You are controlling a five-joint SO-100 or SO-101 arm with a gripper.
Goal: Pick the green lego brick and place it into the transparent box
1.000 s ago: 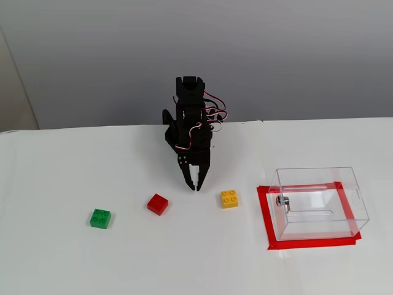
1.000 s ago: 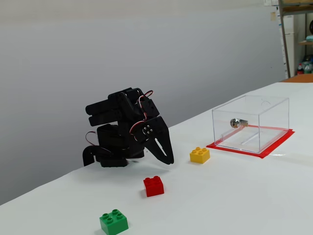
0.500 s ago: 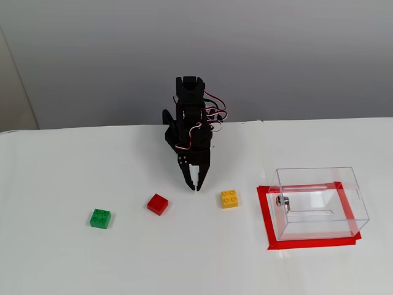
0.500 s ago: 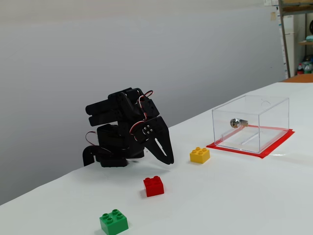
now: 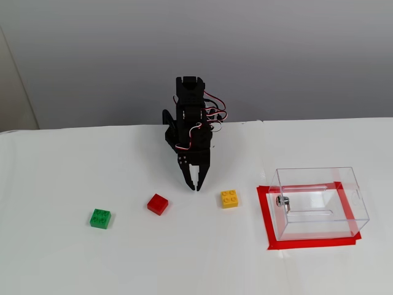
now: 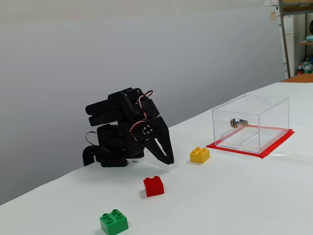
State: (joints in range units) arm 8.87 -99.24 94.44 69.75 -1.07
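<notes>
White tabletop (image 5: 73, 270) stretches beneath a folded black robot arm (image 5: 190, 117), whose gripper (image 5: 194, 183) points down toward the surface with its two fingers drawn together and nothing between them. Green lego brick (image 5: 100, 218) lies alone at the left end of a loose row in one fixed view, well apart from the gripper; in the other fixed view it sits nearest the camera (image 6: 114, 222), studs up. Beside it in the row come a red brick (image 5: 158, 203), lying just left of the fingertips, and a yellow brick (image 5: 229, 198) to their right. At the far right, the transparent box (image 5: 319, 203) stands open-topped and empty on a rectangle of red tape (image 5: 313, 243), a small metal knob (image 5: 282, 201) fixed on the wall facing the bricks. In the lower-angled fixed view the box (image 6: 250, 123) appears behind the yellow brick (image 6: 199, 154), with the red brick (image 6: 153, 186) between arm (image 6: 122, 132) and camera.
</notes>
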